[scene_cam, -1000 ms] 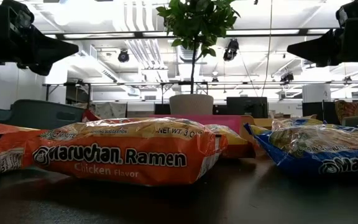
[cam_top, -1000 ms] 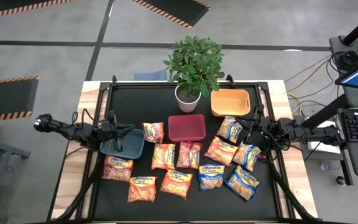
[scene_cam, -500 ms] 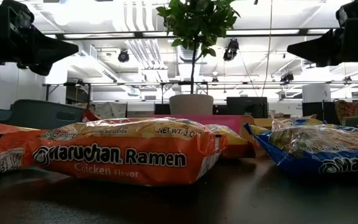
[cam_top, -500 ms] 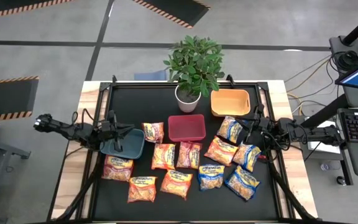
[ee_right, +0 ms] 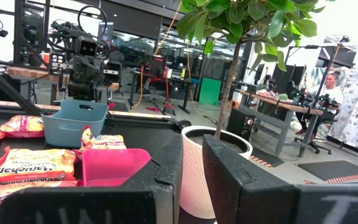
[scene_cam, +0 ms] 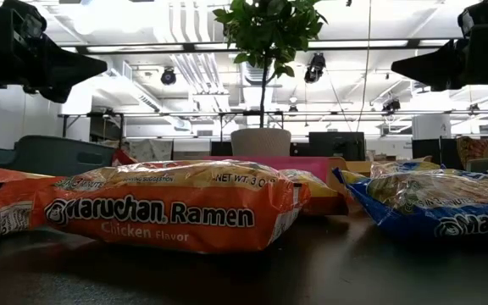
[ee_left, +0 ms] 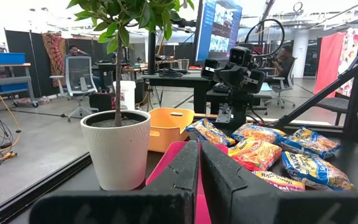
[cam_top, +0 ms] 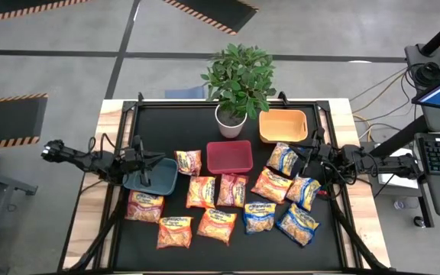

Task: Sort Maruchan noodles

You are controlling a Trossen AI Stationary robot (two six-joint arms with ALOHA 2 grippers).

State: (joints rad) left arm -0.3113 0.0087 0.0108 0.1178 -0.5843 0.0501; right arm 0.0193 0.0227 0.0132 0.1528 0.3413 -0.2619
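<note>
About a dozen Maruchan packets lie flat on the black table top. The orange ones (cam_top: 201,192) are mostly at the left and middle, and the blue-and-yellow ones (cam_top: 297,223) at the right. The low view shows an orange packet (scene_cam: 168,207) and a blue one (scene_cam: 435,203) close up. My left gripper (cam_top: 157,161) hangs shut over the far rim of the grey-blue bin (cam_top: 150,177) and holds nothing. My right gripper (cam_top: 302,160) hangs slightly open beside a blue-and-yellow packet (cam_top: 283,158), above the table. In the wrist views the fingers of both the left gripper (ee_left: 199,168) and the right gripper (ee_right: 192,162) stand close together.
A red bin (cam_top: 229,156) sits mid-table and an orange bin (cam_top: 283,126) at the far right. A potted plant (cam_top: 230,118) stands at the far edge behind the red bin. Bare black table shows along the far left and the near edge.
</note>
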